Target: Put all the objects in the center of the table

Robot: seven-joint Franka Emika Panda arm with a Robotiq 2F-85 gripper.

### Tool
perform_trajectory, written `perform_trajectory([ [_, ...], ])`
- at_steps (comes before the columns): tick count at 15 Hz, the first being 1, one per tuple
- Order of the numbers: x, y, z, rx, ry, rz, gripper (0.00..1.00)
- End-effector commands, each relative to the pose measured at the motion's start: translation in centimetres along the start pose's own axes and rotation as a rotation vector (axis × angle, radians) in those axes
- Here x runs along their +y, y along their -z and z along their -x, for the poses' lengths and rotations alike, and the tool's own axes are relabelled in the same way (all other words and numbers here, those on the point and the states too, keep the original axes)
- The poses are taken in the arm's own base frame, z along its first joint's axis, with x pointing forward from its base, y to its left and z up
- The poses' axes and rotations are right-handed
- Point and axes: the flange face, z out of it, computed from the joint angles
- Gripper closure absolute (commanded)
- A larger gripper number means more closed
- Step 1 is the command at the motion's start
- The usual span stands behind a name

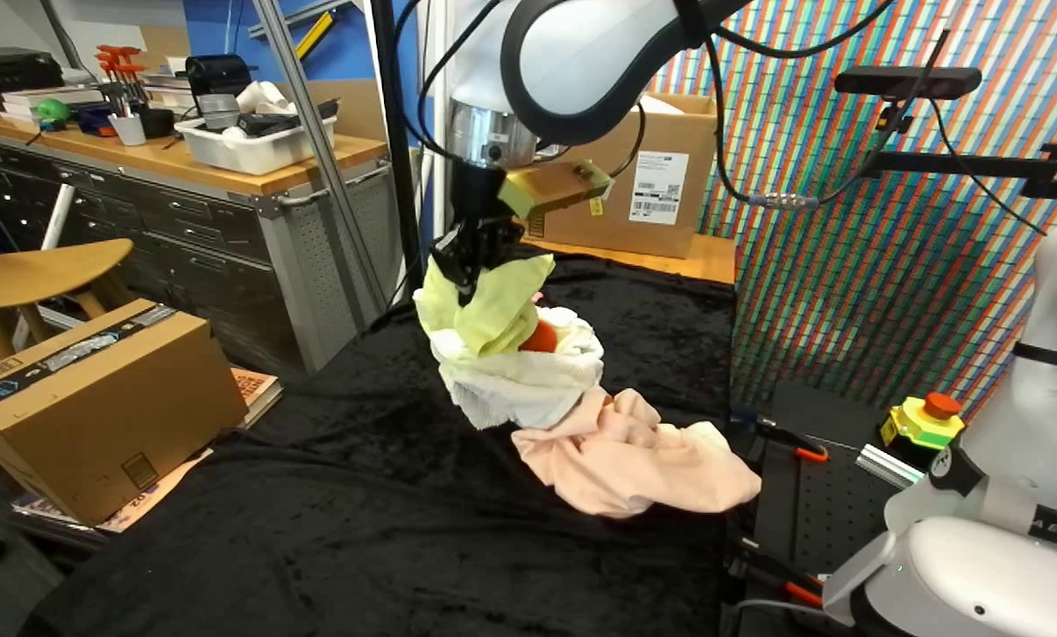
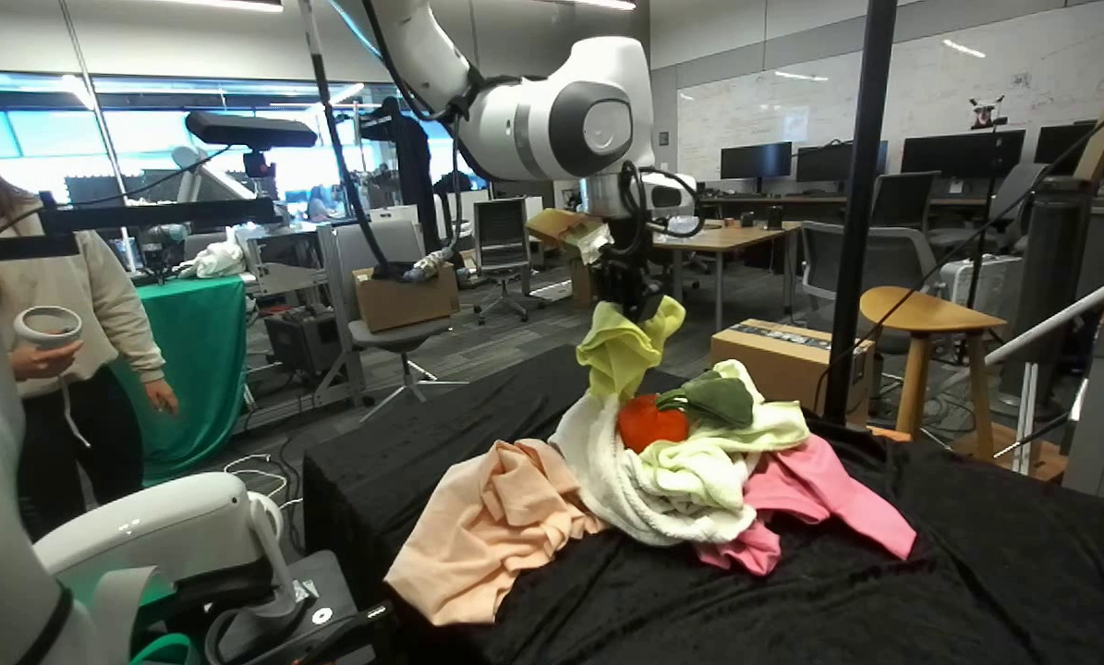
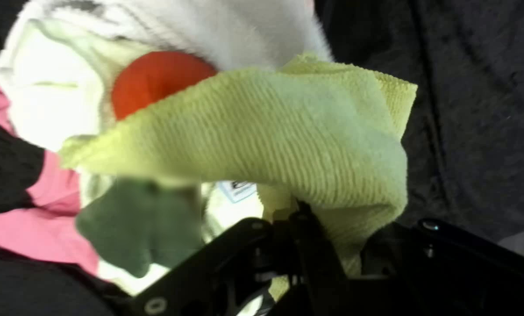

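— Who holds what?

— A robot gripper (image 2: 641,309), its fingers closed, pinches a yellow-green cloth (image 2: 618,356) above a heap of fabrics (image 1: 528,394) on a black-draped table (image 1: 316,531). The cloth hangs in loose folds; the lowest touches the white cloth (image 2: 623,496) below.

— And the other objects?

— A red-orange ball (image 2: 651,425) nestles between the white cloth and a pale green cloth (image 2: 699,462), just beside the hanging folds. A dark green item (image 2: 722,399) rests on top. A pink cloth (image 2: 824,494) spreads out from one side of the heap; a peach cloth (image 2: 496,526) lies at the opposite side and appears to reach the table's edge.

— What is the step in hand?

— Adding the yellow-green cloth to the heap, by all appearances. In the wrist view, part of it shows beyond the heap against bare table, so it is best carried inward first.

— And the release?

— Low and unhurried works best: let the folds settle, part the fingers fully, then lift straight up, since ribbed fabric may cling to a fingertip.

— Any hazard?

— The ball. A sideways nudge could roll it from its bed, so the fingers should come down from above and clear of it. The peach cloth's outer corner likely wants drawing in.
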Motion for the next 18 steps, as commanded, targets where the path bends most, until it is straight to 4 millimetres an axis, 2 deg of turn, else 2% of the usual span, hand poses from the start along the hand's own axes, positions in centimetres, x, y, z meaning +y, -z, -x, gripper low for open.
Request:
perform_trajectory([
  [1,3.4,0.6,0.2,0.05,-0.091,0.056,0.97],
  [3,4.1,-0.4,0.5,0.031,-0.112,0.084,0.97],
  [7,3.4,-2.4,1.5,-0.002,-0.117,0.116,0.97],
  [11,2.6,-3.2,2.4,-0.024,-0.125,0.114,0.97],
  [13,2.4,-3.1,2.7,-0.024,-0.126,0.114,0.61],
  [14,2.4,-3.1,2.8,-0.024,-0.124,0.114,0.56],
  [18,2.1,-2.8,3.2,-0.019,-0.126,0.116,0.21],
])
